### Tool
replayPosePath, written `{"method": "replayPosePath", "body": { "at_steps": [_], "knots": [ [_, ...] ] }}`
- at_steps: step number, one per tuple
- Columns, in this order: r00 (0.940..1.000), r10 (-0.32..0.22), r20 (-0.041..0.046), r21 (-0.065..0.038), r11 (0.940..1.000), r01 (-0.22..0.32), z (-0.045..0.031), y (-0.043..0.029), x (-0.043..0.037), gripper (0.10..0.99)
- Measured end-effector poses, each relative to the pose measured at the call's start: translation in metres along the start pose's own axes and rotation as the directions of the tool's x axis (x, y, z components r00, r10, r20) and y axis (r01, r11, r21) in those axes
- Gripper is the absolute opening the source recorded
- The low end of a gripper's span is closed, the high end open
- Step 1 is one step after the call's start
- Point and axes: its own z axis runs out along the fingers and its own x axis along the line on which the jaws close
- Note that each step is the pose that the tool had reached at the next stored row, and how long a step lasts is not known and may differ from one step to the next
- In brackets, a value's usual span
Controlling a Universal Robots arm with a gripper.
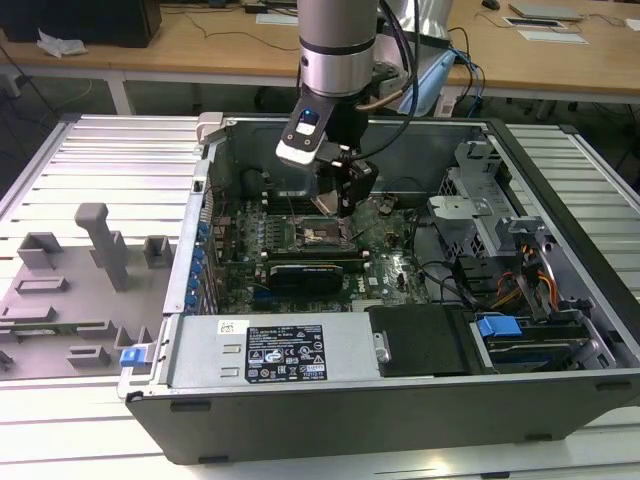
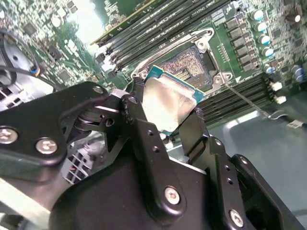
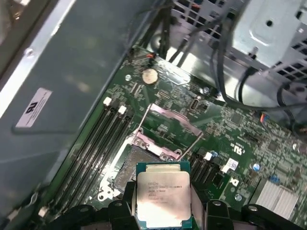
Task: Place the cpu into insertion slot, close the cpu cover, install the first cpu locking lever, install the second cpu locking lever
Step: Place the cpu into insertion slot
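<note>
My gripper [image 1: 340, 192] hangs inside the open computer case, shut on the cpu [image 3: 163, 194], a small square chip with a silvery top. In both wrist views the black fingers [image 2: 138, 112] press on two opposite edges of the cpu [image 2: 168, 101]. It is held tilted just above the insertion slot [image 2: 189, 64], apart from it, and the glinting pin field lies bare. The cpu cover [image 3: 169, 123] stands flipped open at the slot's right side. Two thin locking levers [image 3: 193, 143] stick up beside it. In the exterior view the slot [image 1: 322, 236] sits right below the fingers.
Long black memory slots [image 3: 96, 143] flank the socket. A black graphics card [image 1: 310, 272] lies just in front of it, with the power supply [image 1: 290, 350] nearer still. Drive cage [image 1: 480, 200] and cables fill the exterior view's right. A grey fixture tray [image 1: 70, 290] lies outside the case.
</note>
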Motion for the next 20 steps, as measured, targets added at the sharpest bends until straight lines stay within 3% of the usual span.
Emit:
{"method": "replayPosePath", "body": {
  "at_steps": [2,6,11,13,18,19,20],
  "knots": [
    [0.9985,0.055,0.0049,0.001,0.9985,-0.055,0.0007,-0.0001,0.0,0.541],
    [0.9934,0.114,0.0102,0.002,0.9934,-0.114,0.0014,-0.0001,0.0,0.541],
    [0.9789,0.203,0.0184,0.002,0.9791,-0.203,0.002,-0.0002,0.0,0.541],
    [0.9709,0.239,0.0217,0.002,0.9711,-0.239,0.0022,-0.0002,0.0,0.541],
    [0.9442,0.328,0.0301,0.001,0.9446,-0.328,0.0036,-0.0003,0.0001,0.541],
    [0.9358,0.351,0.0324,0.001,0.9363,-0.351,0.005,-0.0004,0.0001,0.541],
    [0.9228,0.384,0.0355,0.0,0.9234,-0.384,0.008,-0.0007,0.0002,0.541]
  ]
}}
